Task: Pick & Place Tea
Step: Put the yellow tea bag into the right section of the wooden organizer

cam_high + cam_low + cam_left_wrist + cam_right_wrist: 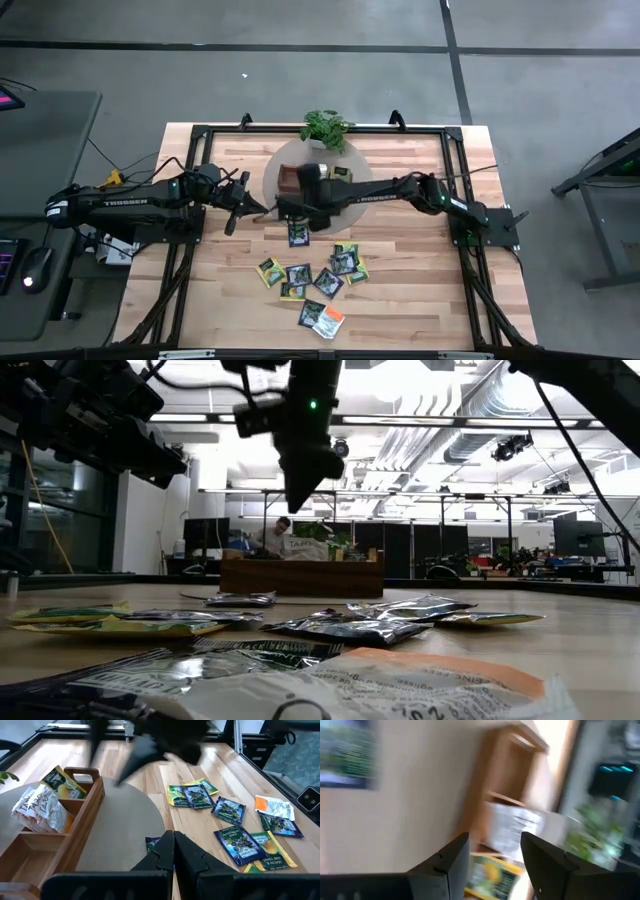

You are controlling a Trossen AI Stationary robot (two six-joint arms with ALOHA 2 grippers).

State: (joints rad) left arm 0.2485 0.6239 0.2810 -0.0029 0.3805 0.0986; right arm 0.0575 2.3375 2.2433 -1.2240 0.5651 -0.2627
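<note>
The right pincer (pixel 492 865), fingers spread and empty, hangs above the brown wooden 3-compartment tray (pixel 60 827), where at least 3 tea sachets (pixel 45 802) sit. The left pincer (pixel 172 852) waits clenched nearby. Other foil sachets (pixel 325 280) lie scattered on the tabletop (pixel 420 290).

Two dark arms, white lettering along the left arm (pixel 135 201), green indicator light
</note>
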